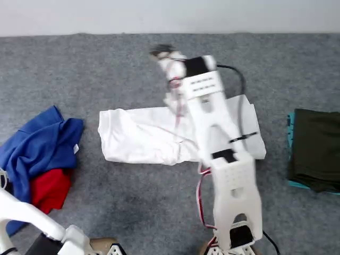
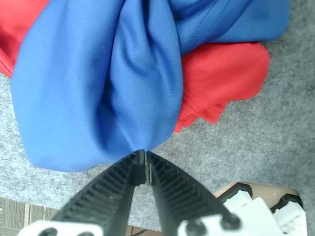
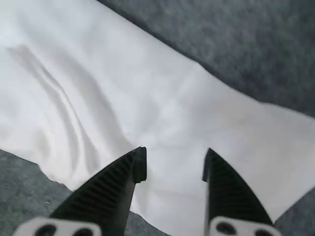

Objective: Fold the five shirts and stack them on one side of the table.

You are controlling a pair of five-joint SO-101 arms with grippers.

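Right hand (image 3: pixel 174 155) open above white shirt (image 3: pixel 147 93) (near its edge); left hand (image 2: pixel 145 156) closed, tips above blue shirt (image 2: pixel 123 93).

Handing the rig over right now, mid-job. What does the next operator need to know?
Left gripper: shut, tips above the edge of the blue shirt; I cannot tell whether cloth is pinched.
Right gripper: open above the white shirt, holding nothing.
Things: the white shirt lies flattened in the middle of the table and looks partly folded. The blue shirt is crumpled over the red shirt on the left. The dark shirt sits folded on a teal shirt at the right edge.
Done: two shirts appear folded and stacked.
Left: white, blue and red, then add them to that stack.
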